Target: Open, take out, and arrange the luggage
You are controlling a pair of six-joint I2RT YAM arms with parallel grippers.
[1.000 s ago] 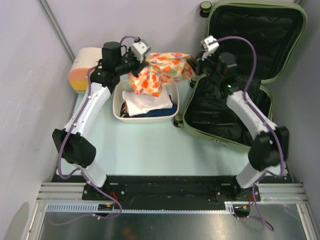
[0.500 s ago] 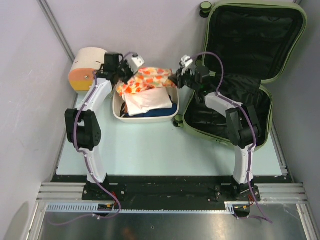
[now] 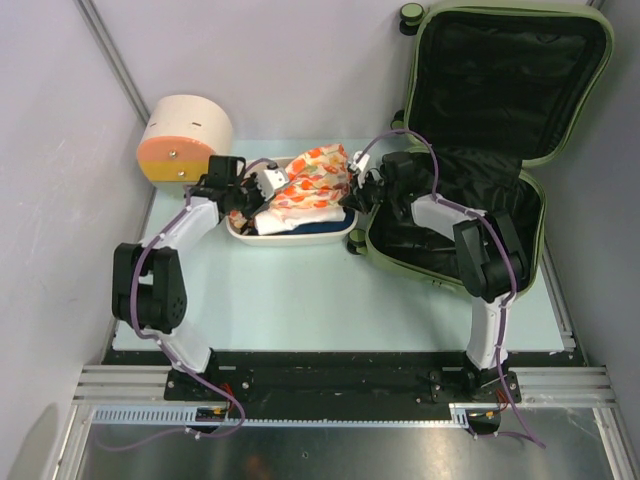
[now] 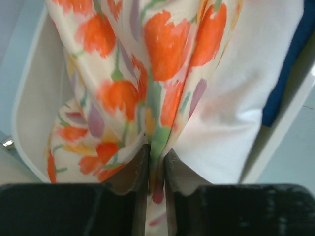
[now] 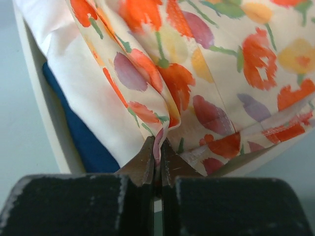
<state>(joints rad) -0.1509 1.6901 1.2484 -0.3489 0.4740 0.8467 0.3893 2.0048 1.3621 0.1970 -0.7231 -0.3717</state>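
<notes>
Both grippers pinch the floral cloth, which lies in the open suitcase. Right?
No. The floral cloth lies in the white tub beside the luggage, as the top external view shows. The left gripper and the right gripper both pinch it.
</notes>
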